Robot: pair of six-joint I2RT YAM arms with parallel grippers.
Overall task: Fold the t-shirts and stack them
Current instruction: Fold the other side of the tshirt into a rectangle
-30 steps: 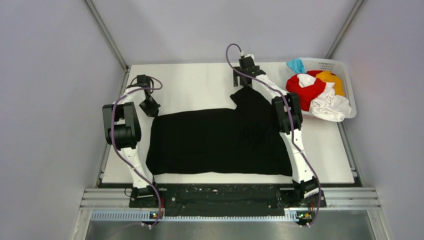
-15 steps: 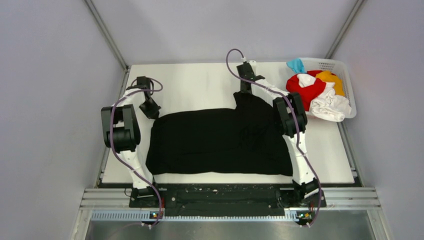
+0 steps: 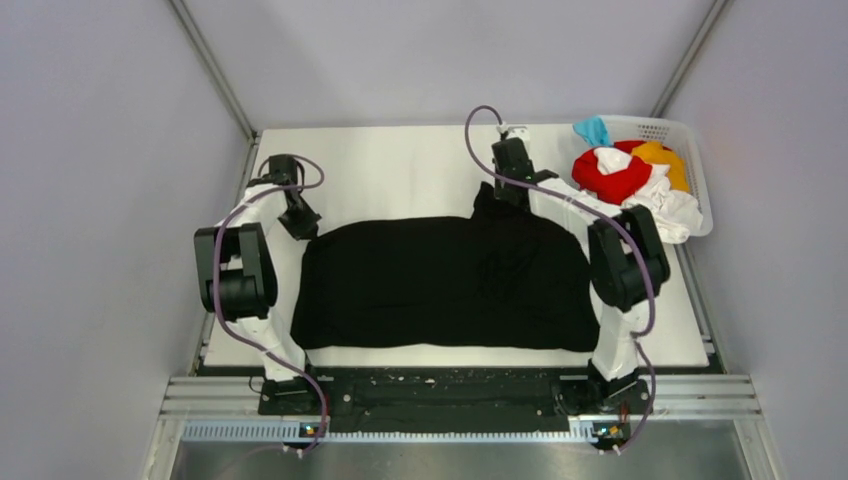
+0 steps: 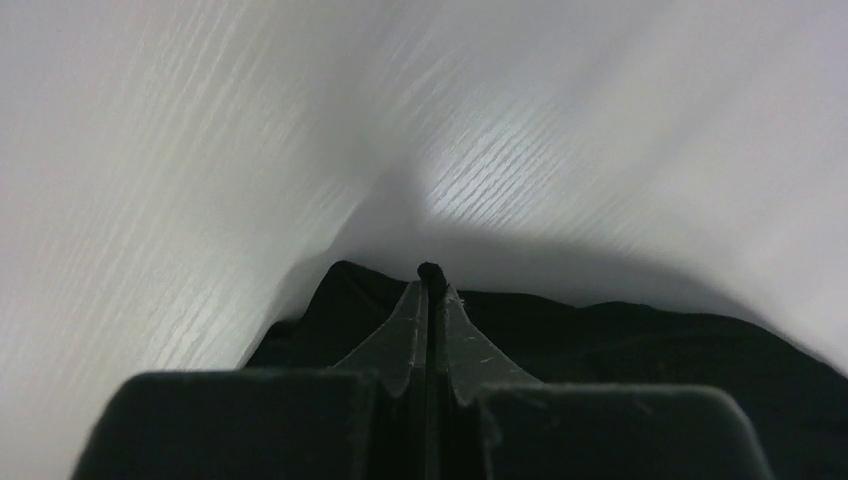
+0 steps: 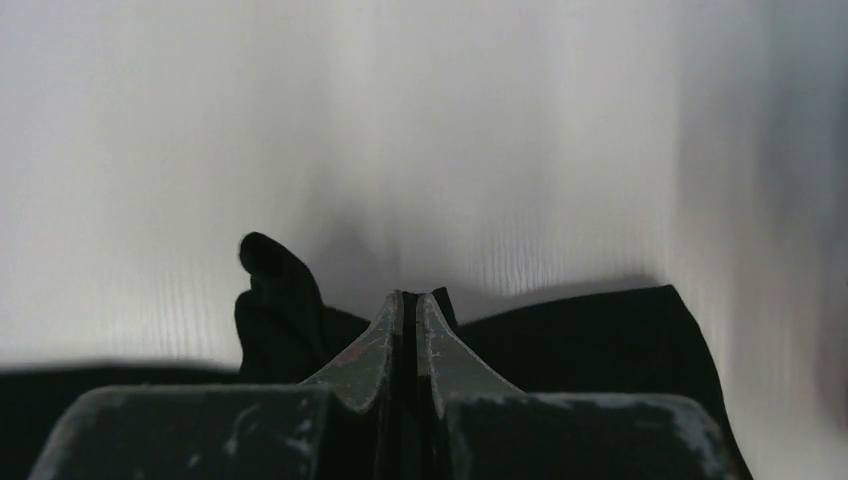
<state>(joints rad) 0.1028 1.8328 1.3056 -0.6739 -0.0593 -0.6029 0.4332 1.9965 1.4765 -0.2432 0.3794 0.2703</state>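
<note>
A large black t-shirt [image 3: 440,285] lies spread over the middle of the white table [image 3: 400,170]. My left gripper [image 3: 305,228] is at its far left corner, jaws shut on a pinch of black cloth [image 4: 430,270] that pokes out at the tips of my left gripper [image 4: 430,285]. At the shirt's far right, where a flap rises, my right gripper [image 3: 503,193] is shut on the black edge. In the right wrist view the right gripper [image 5: 410,298] pinches the black t-shirt [image 5: 600,340], a bunched fold standing to its left.
A white lattice basket [image 3: 695,150] stands at the far right corner of the table. It holds a red shirt [image 3: 610,180], a white one [image 3: 665,210], an orange-yellow one [image 3: 660,155] and a light blue one [image 3: 595,130]. Grey walls close in on both sides.
The right gripper has shut on the shirt's far edge, and its arm has swung out to the right. The left arm has shifted slightly left, still gripping.
</note>
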